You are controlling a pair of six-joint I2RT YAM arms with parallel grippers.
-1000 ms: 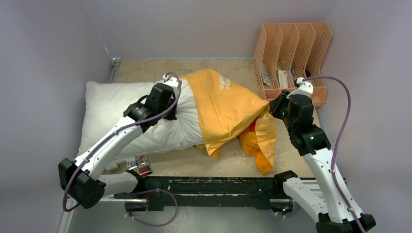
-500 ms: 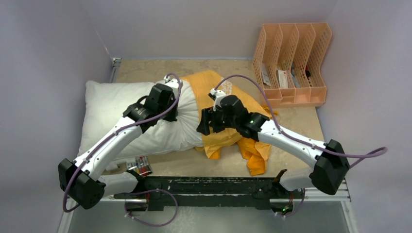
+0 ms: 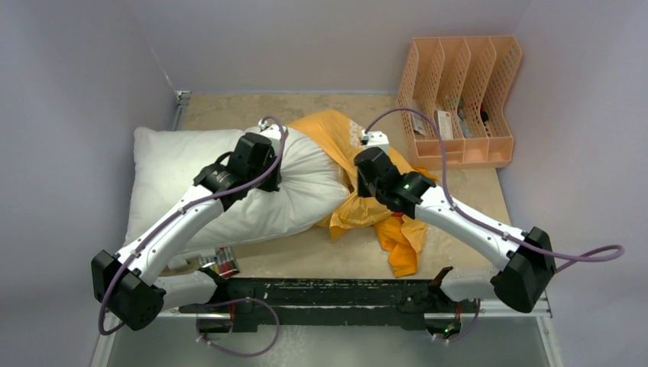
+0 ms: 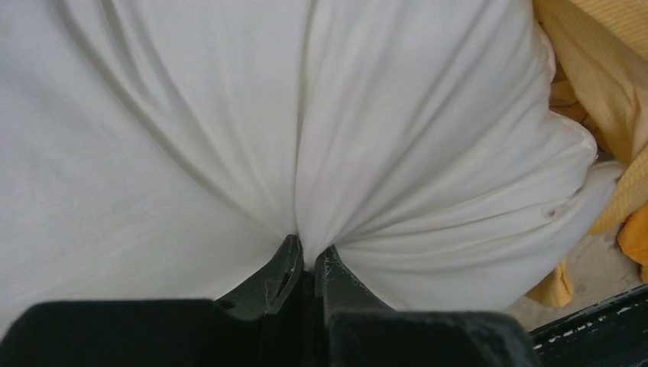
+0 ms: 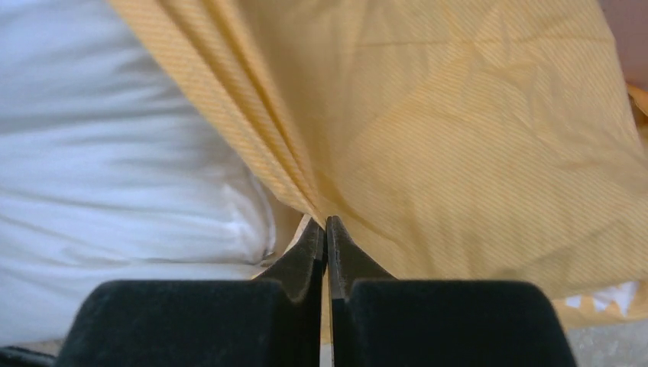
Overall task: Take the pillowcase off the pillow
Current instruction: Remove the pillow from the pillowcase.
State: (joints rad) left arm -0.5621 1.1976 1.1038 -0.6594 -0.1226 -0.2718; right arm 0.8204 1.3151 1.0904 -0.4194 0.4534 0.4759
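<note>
**Tan table (image 3: 229,107), pillow (image 3: 168,164) nearly out of its pillowcase (image 3: 397,237)**

Lilac-grey walls (image 3: 306,46) box in the table. A peach plastic file rack (image 3: 458,99) sits in the upper right of the overhead view, well apart from the action, so you can ignore it.

Your left pincer (image 4: 309,256) is clamped shut on a pinch of the pillow's white cloth, and in the wrist view you can see creases fanning out from the tips. Looks like that's your anchor, pinning the pillow on the left half of the frame so it doesn't slide along with the cover. Your right pincer (image 5: 326,225) is closed on a fold of the pillowcase, right beside the pillow's bare end, with tight pleats running into the tips. I'd read that as the pulling side.

The pillow is big, puffy and plain white, soft enough to dent under the grip, and nearly all of it shows bare. The pillowcase is thin, finely striped orange-yellow fabric, crumpled in a heap at centre-right and touching the pillow's right end. I can't tell whether a corner is tucked inside, because the arm hides that spot.

Both are limp cloth, so they'll bunch and stretch rather than slide cleanly. My guess is a pull toward the right of the frame is what's called for.
</note>
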